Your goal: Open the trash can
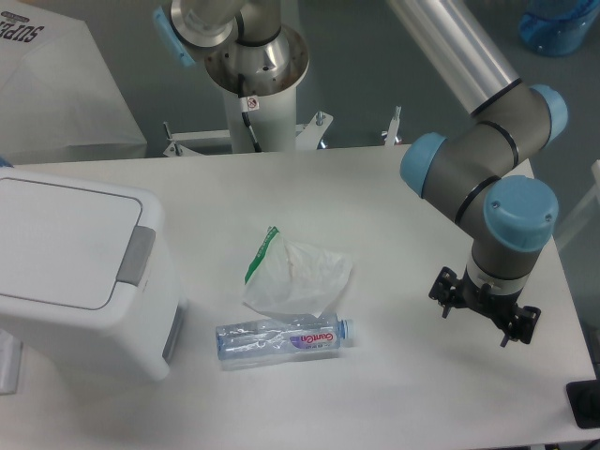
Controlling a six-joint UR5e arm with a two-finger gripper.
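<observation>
The black two-finger gripper hangs at the end of the grey and blue-capped arm over the right part of the white table, pointing downward with nothing held; its fingers are visible below the wrist and stand wide open. Well to its left, past the middle of the table, lies a clear plastic bottle on its side with a purple and red label, its cap end toward the gripper. Touching the bottle from behind is a crumpled clear plastic bag with a green strip along one edge. Farther left still, at the table's left edge and well apart from the gripper, stands the large boxy white plastic trash can, its flat white lid down and its grey push tab on the lid edge that faces the gripper's side. Behind the table rises the arm's white base column.
</observation>
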